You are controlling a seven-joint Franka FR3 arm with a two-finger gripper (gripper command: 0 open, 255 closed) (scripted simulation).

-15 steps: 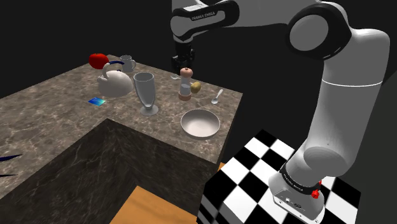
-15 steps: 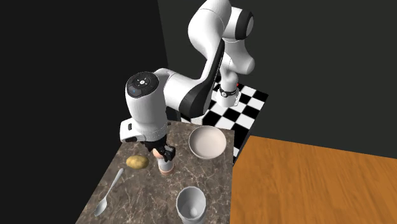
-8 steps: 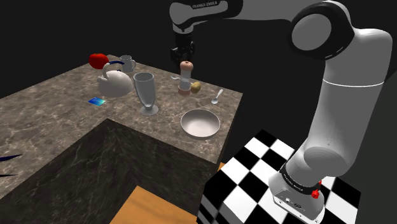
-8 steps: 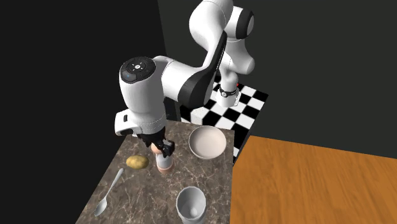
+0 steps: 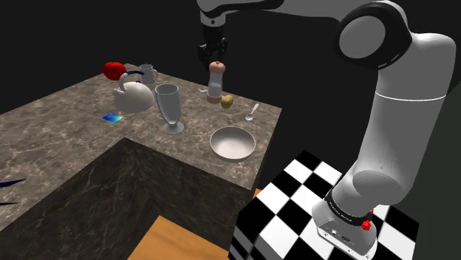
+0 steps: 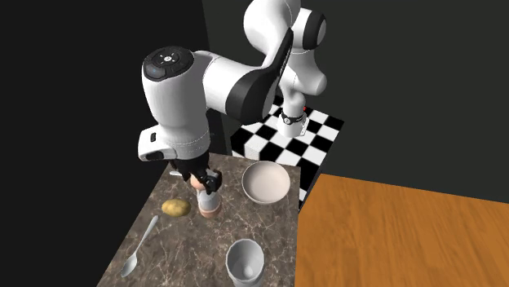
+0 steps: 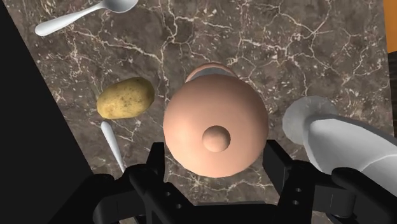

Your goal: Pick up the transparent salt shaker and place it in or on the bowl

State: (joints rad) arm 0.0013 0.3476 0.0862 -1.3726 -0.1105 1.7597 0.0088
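Holding the salt shaker (image 7: pixel 215 135) by its peach domed cap, the gripper (image 7: pixel 216 159) has both black fingers pressed to its sides, open no wider than the shaker itself.

- Change: over the last second the shaker (image 5: pixel 216 79) has climbed steadily with the arm. Its base now hangs clear of the marble counter (image 5: pixel 74 125), upright.
- Reading: the grasp looks to have held, so the pick seems done. What is left is the carry over to the bowl and the set-down.
- Directly below, beside the lift-off spot: a potato (image 7: pixel 125 98), then a spoon (image 7: pixel 83 18) beyond it.
- The bowl (image 5: pixel 216 137) sits near the counter's edge, apart from the shaker and lower in the shoulder view. It is empty and upright.
- A tall glass (image 5: pixel 169 107) stands at the shoulder view's left of the bowl. It is likely worth skirting on the way across.
- Farther back: a teapot (image 5: pixel 133 96), a blue card (image 5: pixel 112 117), a mug (image 5: pixel 148 72) and a red object (image 5: pixel 113 70).
- Writing: nothing legible. The dark band at the arm's foot carries marks too small to read, and nothing can be read on the card.
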